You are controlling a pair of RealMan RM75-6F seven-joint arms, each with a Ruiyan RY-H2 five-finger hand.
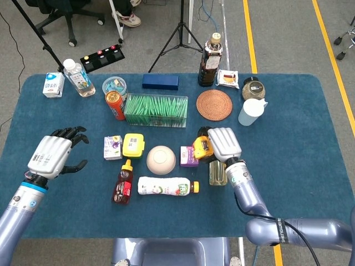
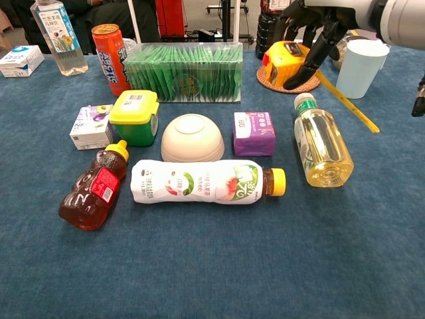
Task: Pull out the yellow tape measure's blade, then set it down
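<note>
I've got my right hand clamped on the yellow tape measure, lifted above the worktop with its blade already drawn out — my left hand is still coming in towards it, spread, empty.

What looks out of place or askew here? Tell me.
Three bottles lie on their sides: the yogurt bottle, the oil bottle and the honey bear. The bowl sits upside down. The right hand holds the tape measure with its blade trailing out.

upturned bowl | purple box beside | honey bottle (lying flat)
</note>
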